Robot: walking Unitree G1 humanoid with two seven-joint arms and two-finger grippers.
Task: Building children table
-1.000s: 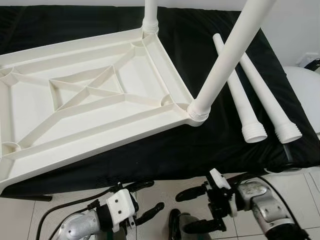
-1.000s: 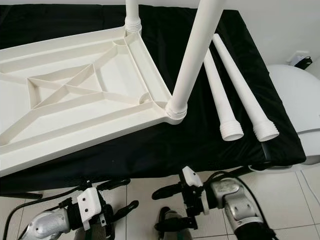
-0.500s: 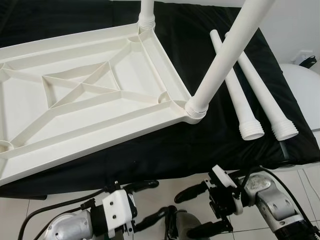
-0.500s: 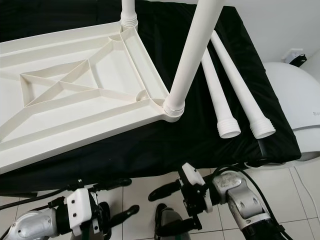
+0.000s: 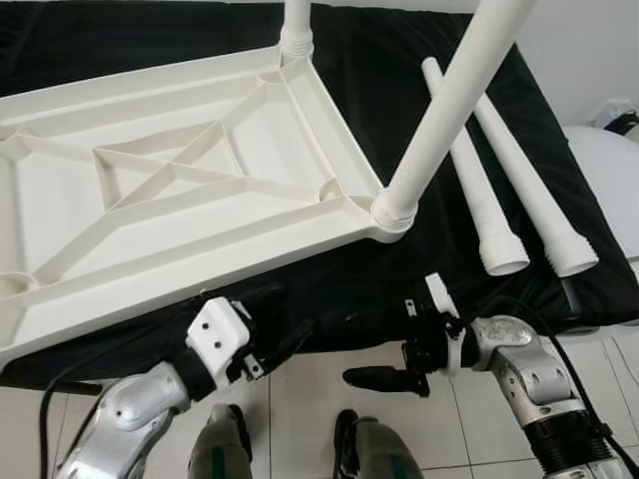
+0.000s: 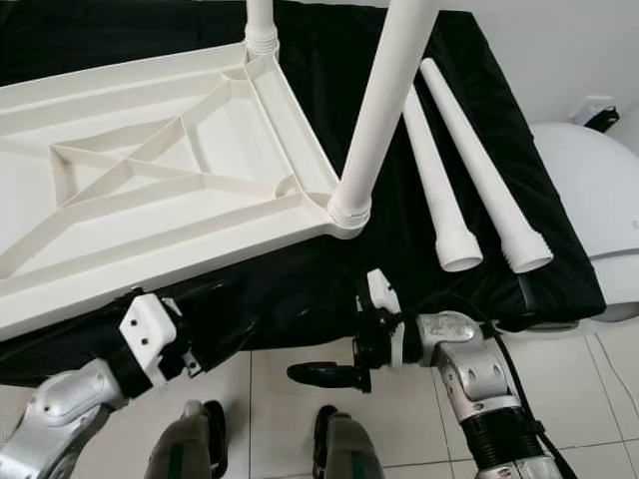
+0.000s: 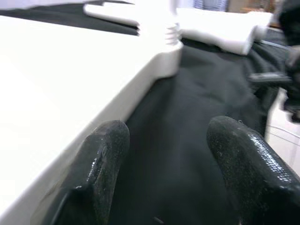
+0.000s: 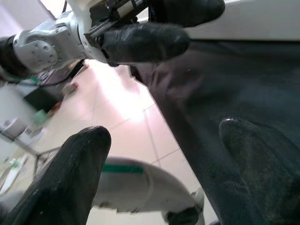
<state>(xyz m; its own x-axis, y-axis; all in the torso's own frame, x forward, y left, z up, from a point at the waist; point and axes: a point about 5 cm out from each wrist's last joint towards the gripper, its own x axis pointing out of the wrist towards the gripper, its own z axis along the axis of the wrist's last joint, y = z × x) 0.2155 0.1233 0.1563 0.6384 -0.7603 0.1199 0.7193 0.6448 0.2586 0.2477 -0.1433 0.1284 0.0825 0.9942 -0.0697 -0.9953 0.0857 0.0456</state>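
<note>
Left gripper (image 7: 164,159) agape beside tabletop (image 7: 56,84)

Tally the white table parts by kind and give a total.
Tabletop, upside down: 1
Legs screwed into the tabletop: 2
Loose legs lying on the black cloth: 2
Total: 5

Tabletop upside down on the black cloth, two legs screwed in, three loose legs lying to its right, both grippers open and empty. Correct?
Not quite: only two loose legs lie to its right, as the left eye view shows. The rest holds: upside-down tabletop on the black cloth, two screwed-in legs, left gripper and right gripper open and empty.
</note>
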